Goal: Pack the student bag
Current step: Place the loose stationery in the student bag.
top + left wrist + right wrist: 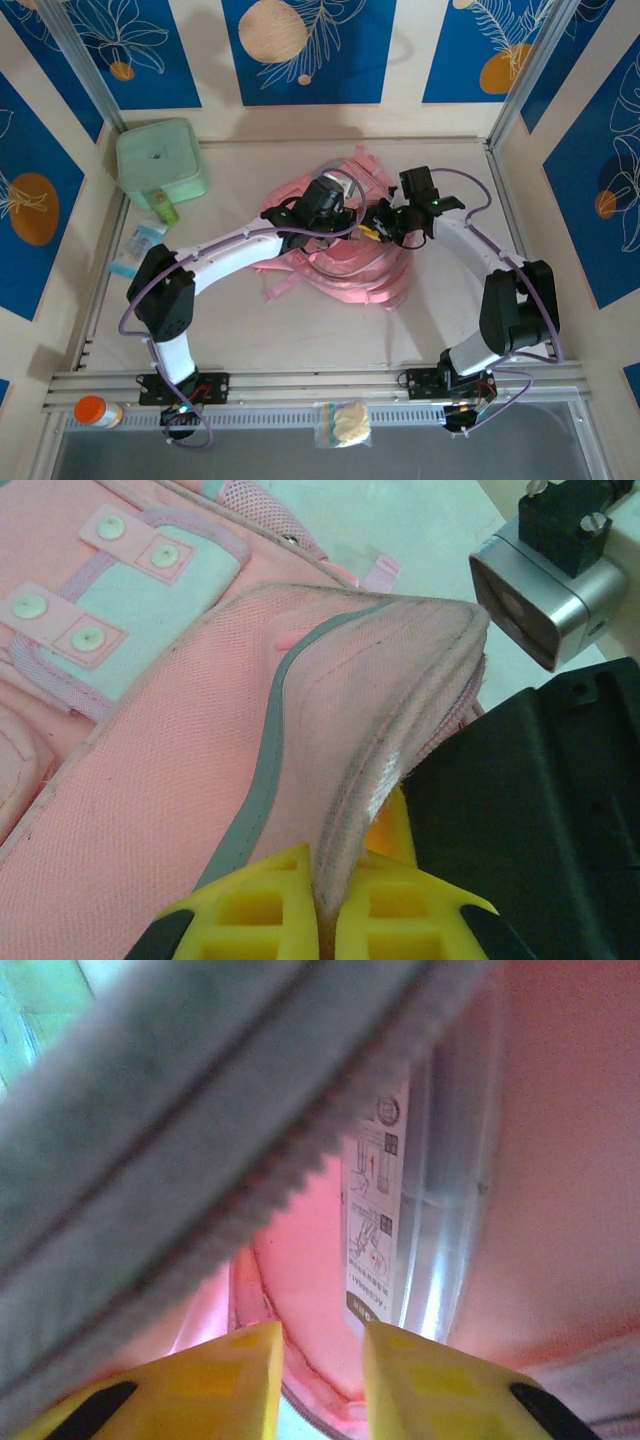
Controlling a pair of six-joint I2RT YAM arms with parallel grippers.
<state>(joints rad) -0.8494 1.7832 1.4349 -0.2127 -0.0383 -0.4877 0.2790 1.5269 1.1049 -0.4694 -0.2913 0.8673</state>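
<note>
The pink student bag (340, 268) lies in the middle of the table, straps spread around it. My left gripper (352, 222) is shut on the edge of the bag's raised flap (400, 680); the yellow fingers (260, 900) pinch the fabric rim between them. My right gripper (380, 226) reaches in under that flap. Its yellow fingers (430, 1380) stand a little apart with nothing between them, just the bag's pink lining (310, 1260) behind. A clear packet with a printed label (375, 1210) lies inside the bag beyond the fingertips. The grey zip edge (180, 1140) crosses overhead.
A mint-green soft case (160, 163) stands at the back left, with a small green bottle (165, 208) and a blue packet (138, 247) in front of it. An orange-capped bottle (97, 411) and a clear pouch (345, 423) lie on the near rail.
</note>
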